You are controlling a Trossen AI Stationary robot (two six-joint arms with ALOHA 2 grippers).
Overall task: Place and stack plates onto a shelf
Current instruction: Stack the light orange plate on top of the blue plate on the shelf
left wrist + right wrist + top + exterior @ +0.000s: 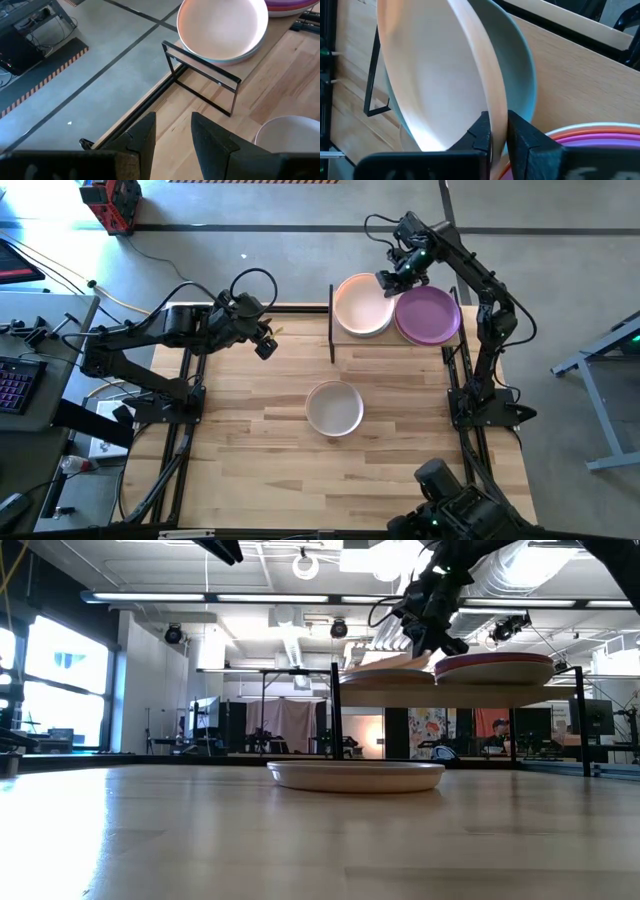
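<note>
The left gripper (pixel 266 340) is hanging above the table's (pixel 250 430) far edge, toward its left side, its fingers (pixel 142 142) standing apart and holding nothing. A cream-white plate (pixel 334 408) is lying near the middle of the table. On the shelf (pixel 345 346) at the far right corner, a pale peach plate (pixel 360 302) is topping the left stack, and the right gripper (pixel 388 280) is pinching that plate's rim, fingers (pixel 485 131) clamped on it. A purple plate (pixel 428 314) is topping the right stack, just beside.
</note>
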